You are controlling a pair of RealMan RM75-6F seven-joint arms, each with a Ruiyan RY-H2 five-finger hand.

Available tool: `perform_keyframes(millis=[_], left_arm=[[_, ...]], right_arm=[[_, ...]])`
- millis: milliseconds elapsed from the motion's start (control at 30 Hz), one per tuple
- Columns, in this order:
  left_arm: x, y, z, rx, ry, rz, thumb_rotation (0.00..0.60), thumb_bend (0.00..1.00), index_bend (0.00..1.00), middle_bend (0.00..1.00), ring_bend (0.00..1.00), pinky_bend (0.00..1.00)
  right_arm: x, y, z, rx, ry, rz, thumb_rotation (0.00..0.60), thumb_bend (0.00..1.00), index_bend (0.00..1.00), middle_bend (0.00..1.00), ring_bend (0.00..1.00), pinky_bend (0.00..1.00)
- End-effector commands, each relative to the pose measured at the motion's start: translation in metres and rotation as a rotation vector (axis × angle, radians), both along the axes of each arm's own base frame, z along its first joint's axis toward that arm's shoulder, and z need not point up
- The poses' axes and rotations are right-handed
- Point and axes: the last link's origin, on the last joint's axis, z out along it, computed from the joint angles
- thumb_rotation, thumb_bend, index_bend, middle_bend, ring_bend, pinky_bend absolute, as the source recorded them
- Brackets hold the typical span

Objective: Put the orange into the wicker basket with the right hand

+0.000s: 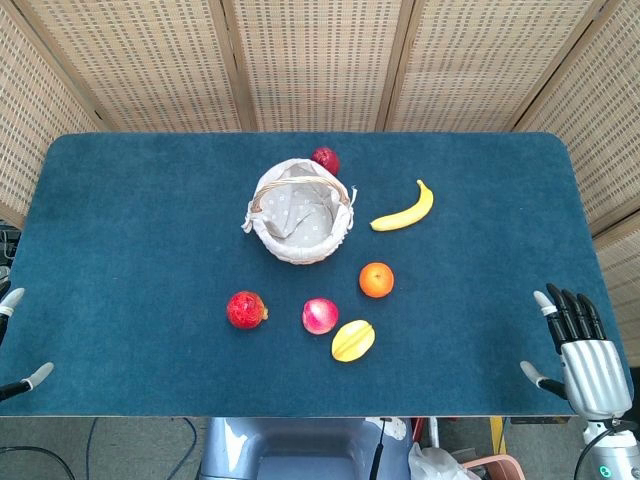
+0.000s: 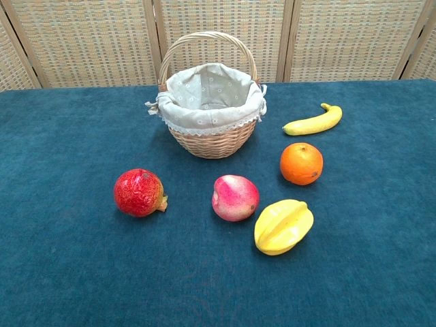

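The orange lies on the blue table, to the right of and nearer than the wicker basket. The basket has a pale cloth lining and an upright handle, and looks empty inside. My right hand hovers at the table's near right corner, fingers spread, holding nothing, well to the right of the orange. Only the fingertips of my left hand show at the near left edge, apart and empty. Neither hand appears in the chest view.
A banana lies right of the basket. A star fruit, a pink peach and a red pomegranate sit near the front. Another red fruit lies behind the basket.
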Motion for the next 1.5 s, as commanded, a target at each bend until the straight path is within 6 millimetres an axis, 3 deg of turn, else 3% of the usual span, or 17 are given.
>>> perform_keyframes(millis=[33,267,433,567,767,833,1100,1367,1433,1500], left_arm=[[0.0,0.0,0.0,0.001,-0.001,0.002,0.6,0.0,0.0,0.0,0.0,0.0],[0.0,0.001,0.002,0.011,0.0,0.0,0.6,0.0,0.0,0.0,0.0,0.0],[0.0,0.006,0.001,0.016,0.001,0.014,0.6,0.0,0.0,0.0,0.0,0.0],[-0.005,0.016,0.0,0.01,0.002,0.059,0.6,0.0,0.0,0.0,0.0,0.0],[-0.003,0.022,-0.001,0.009,0.002,0.069,0.6,0.0,0.0,0.0,0.0,0.0],[-0.004,0.024,-0.003,0.004,0.006,0.083,0.6,0.0,0.0,0.0,0.0,0.0],[-0.007,0.03,-0.003,0.005,0.008,0.11,0.6,0.0,0.0,0.0,0.0,0.0],[-0.01,0.033,-0.001,0.008,-0.001,0.124,0.6,0.0,0.0,0.0,0.0,0.0],[-0.01,0.034,-0.001,0.006,-0.002,0.126,0.6,0.0,0.0,0.0,0.0,0.0],[-0.01,0.034,-0.001,0.004,-0.002,0.126,0.6,0.0,0.0,0.0,0.0,0.0]], right_arm=[[0.0,-0.002,-0.002,0.013,-0.005,0.001,0.6,0.0,0.0,0.0,0.0,0.0],[0.0,-0.035,-0.015,0.117,-0.028,0.017,0.6,0.0,0.0,0.0,0.0,0.0],[0.01,-0.087,-0.038,0.289,-0.099,0.088,0.6,0.0,0.01,0.0,0.0,0.0],[0.028,-0.136,-0.067,0.443,-0.124,0.12,0.6,0.0,0.07,0.0,0.0,0.0],[0.054,-0.167,-0.102,0.533,-0.119,0.15,0.6,0.0,0.11,0.04,0.0,0.0],[0.065,-0.179,-0.123,0.57,-0.094,0.154,0.6,0.01,0.12,0.04,0.0,0.0],[0.086,-0.202,-0.167,0.616,-0.065,0.136,0.6,0.04,0.13,0.04,0.0,0.0],[0.095,-0.217,-0.188,0.62,0.027,0.128,0.6,0.1,0.17,0.1,0.0,0.01],[0.094,-0.22,-0.192,0.614,0.054,0.121,0.6,0.13,0.2,0.15,0.02,0.07],[0.093,-0.223,-0.194,0.594,0.064,0.116,0.6,0.18,0.28,0.24,0.13,0.22]])
